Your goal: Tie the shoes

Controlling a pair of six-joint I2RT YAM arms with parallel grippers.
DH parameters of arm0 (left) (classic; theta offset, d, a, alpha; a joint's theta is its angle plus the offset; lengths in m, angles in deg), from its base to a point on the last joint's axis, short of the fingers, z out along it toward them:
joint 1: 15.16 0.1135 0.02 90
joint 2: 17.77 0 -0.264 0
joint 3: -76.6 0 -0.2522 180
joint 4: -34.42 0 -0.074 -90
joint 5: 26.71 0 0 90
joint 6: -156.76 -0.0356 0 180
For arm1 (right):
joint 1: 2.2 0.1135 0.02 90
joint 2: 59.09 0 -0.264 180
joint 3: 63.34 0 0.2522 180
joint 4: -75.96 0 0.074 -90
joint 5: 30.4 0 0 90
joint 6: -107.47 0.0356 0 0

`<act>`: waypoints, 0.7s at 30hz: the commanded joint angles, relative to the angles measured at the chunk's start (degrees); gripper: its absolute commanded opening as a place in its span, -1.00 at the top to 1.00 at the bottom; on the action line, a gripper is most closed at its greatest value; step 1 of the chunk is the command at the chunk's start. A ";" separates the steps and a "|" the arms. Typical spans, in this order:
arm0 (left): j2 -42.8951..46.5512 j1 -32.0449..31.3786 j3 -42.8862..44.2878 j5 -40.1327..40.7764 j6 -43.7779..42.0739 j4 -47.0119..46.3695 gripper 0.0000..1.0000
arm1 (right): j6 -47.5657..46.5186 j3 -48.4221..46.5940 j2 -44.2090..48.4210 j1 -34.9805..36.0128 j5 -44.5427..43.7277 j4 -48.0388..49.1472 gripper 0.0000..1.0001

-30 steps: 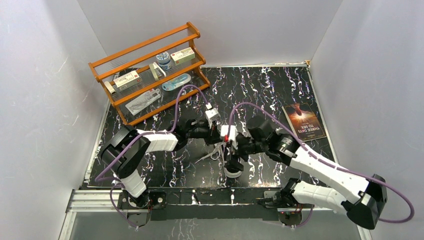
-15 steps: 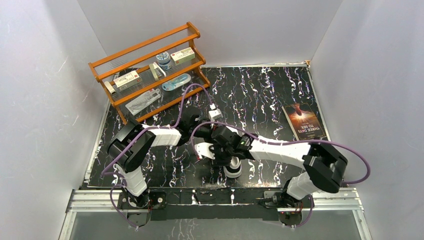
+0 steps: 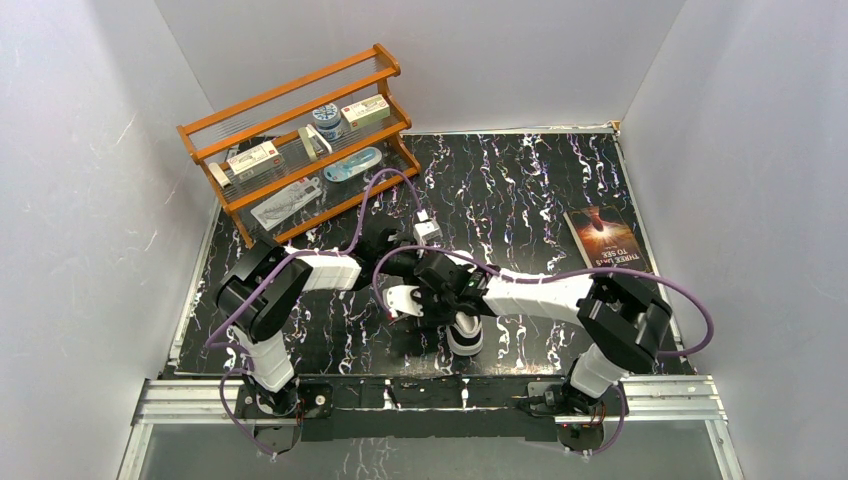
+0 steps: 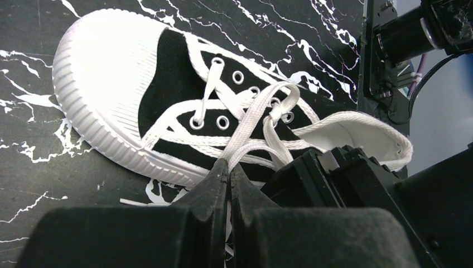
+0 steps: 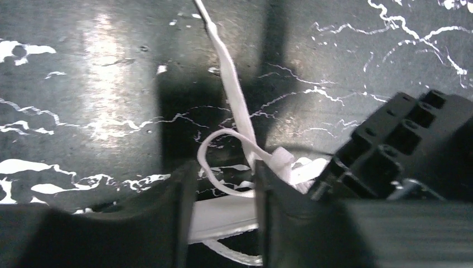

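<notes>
robot lab test cell, plain white panel walls on three sides, black marbled tabletop, left arm and right arm bolted at aluminium rail, purple cables, staged props, orange wooden rack, book

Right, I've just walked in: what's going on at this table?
Two robot arms are tying a black sneaker on the marbled table. The left gripper is shut on a white lace running from the eyelets. The right gripper sits low over the table, jaws apart with more lace between them. No finished bow shows.
</notes>
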 commanded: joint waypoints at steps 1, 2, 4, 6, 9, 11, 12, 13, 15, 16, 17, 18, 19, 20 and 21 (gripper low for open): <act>1.41 -0.56 1.57 -1.58 0.88 -1.66 1.00 | -2.25 -2.85 -4.40 0.72 0.57 0.78 0.34; 1.46 -0.52 1.57 -1.66 1.02 -1.72 1.00 | -2.66 -3.21 -5.04 0.73 1.32 -0.16 0.52; 1.62 -0.54 1.51 -1.71 0.99 -1.67 1.00 | -2.93 -2.58 -4.93 0.91 2.71 -0.73 0.56; 1.87 -0.56 1.40 -1.71 0.82 -1.51 1.00 | -2.93 -1.13 -3.35 1.32 3.28 0.08 0.27; 2.00 -0.52 1.48 -1.71 0.22 -0.80 1.00 | -2.96 0.52 -1.86 1.56 2.45 0.94 0.07; 1.95 -0.54 1.48 -1.54 0.18 -0.65 1.00 | -3.53 -0.49 -1.73 1.56 2.65 -0.84 0.02; 1.95 -0.55 1.41 -1.50 0.05 -0.70 1.00 | -3.91 -0.95 -1.84 1.56 3.13 -1.64 0.01; 1.98 -0.52 1.33 -1.49 0.09 -0.83 1.00 | -4.24 -1.28 -2.04 1.56 3.75 -2.24 0.01; 1.99 -0.56 1.23 -1.39 0.41 -1.20 1.00 | -4.37 -1.34 -2.69 1.56 4.72 -2.16 0.06; 2.04 -0.54 1.22 -1.40 0.47 -1.16 1.00 | -4.47 -1.18 -3.06 1.56 5.34 -1.90 0.07; 2.08 -0.56 1.26 -1.41 0.55 -1.19 1.00 | -4.53 -1.12 -3.51 1.56 5.69 -1.68 0.11; 2.21 -0.51 1.37 -1.41 0.55 -1.00 1.00 | -4.53 -1.11 -4.05 1.56 6.07 -1.66 0.18; 2.32 -0.55 1.46 -1.40 0.58 -0.77 1.00 | -4.39 -1.18 -4.60 1.56 6.33 -1.44 0.25; 2.53 -0.52 1.48 -1.36 0.55 -0.67 1.00 | -3.96 -1.20 -5.06 1.56 6.33 -1.09 0.33; 2.82 -0.56 1.53 -1.32 0.56 -0.63 1.00 | -3.61 -1.20 -5.54 1.56 6.18 -0.89 0.47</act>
